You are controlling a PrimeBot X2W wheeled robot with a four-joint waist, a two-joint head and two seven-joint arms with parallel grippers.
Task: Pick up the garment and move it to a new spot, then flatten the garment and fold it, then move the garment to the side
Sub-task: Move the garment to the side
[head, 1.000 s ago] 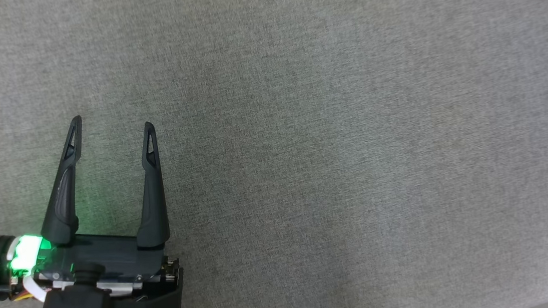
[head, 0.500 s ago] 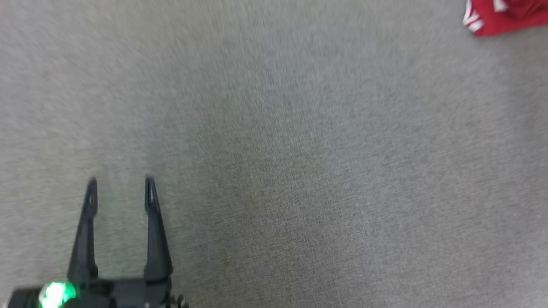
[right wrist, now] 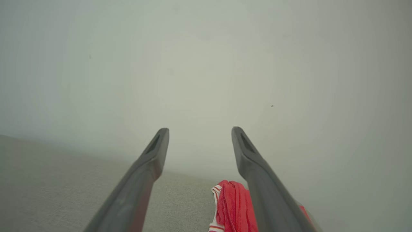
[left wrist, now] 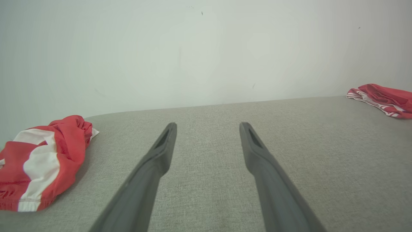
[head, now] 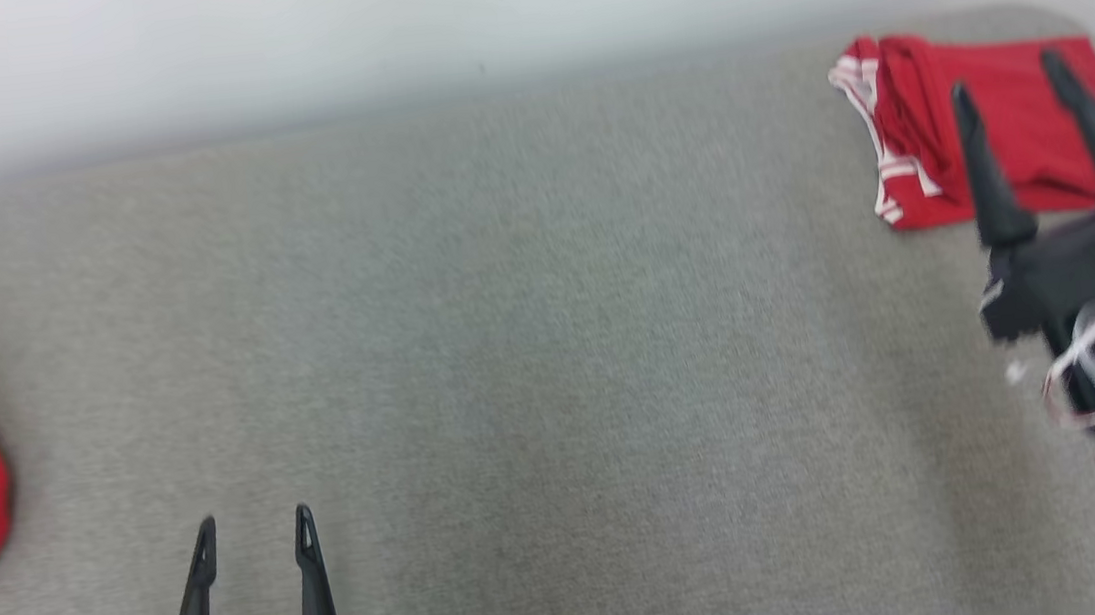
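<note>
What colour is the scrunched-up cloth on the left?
Garment: red with white patches, clearest in left wrist view.

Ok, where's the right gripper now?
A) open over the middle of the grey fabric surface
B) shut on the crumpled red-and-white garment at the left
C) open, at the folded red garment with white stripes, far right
C: the right gripper, open and empty, overlaps the folded red white-striped garment at the grey fabric surface's far right.

left gripper (left wrist: 208,125), jaws apart, above the grey fabric bench (left wrist: 322,145); crumpled red-and-white garment (left wrist: 38,161) at left, folded red garment (left wrist: 383,98) far right.
</note>
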